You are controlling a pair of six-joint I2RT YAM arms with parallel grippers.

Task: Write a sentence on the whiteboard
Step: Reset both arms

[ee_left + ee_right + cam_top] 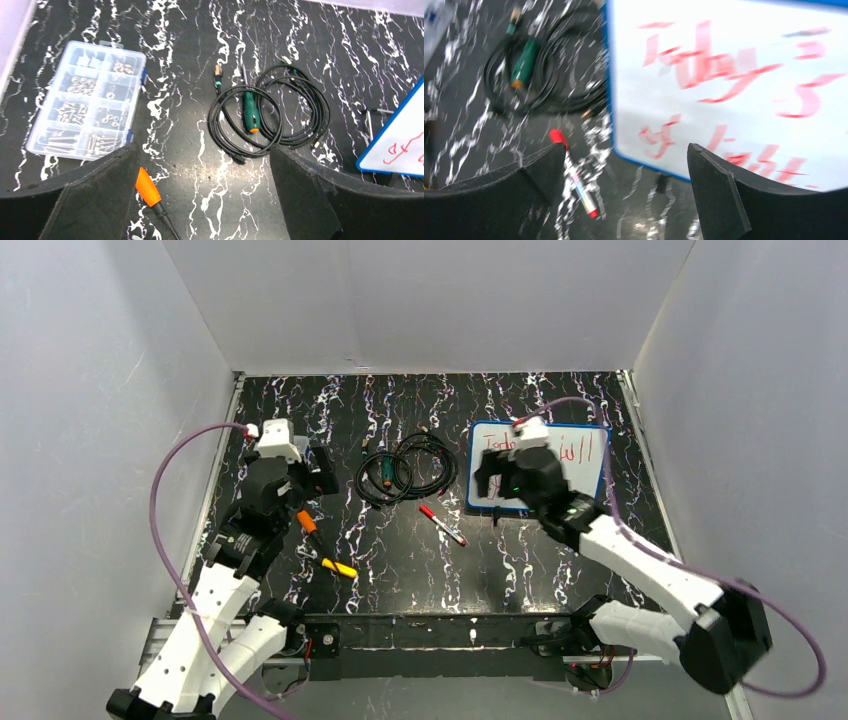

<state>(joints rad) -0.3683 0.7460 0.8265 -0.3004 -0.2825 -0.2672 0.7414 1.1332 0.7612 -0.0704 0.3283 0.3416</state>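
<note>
your right gripper (624, 152) is spread wide, nothing in it. just under it and out toward 1 o'clock sits the whiteboard (634, 100), long side running 9 to 3, so the right arm's clearly the nearer one. the red marker (576, 182) lies loose at 7 o'clock, pointing 11 to 5. left gripper (202, 150) gapes empty too. the sentence (719, 70) reads "today's" up top; the lower line is too blurred to read.
</note>
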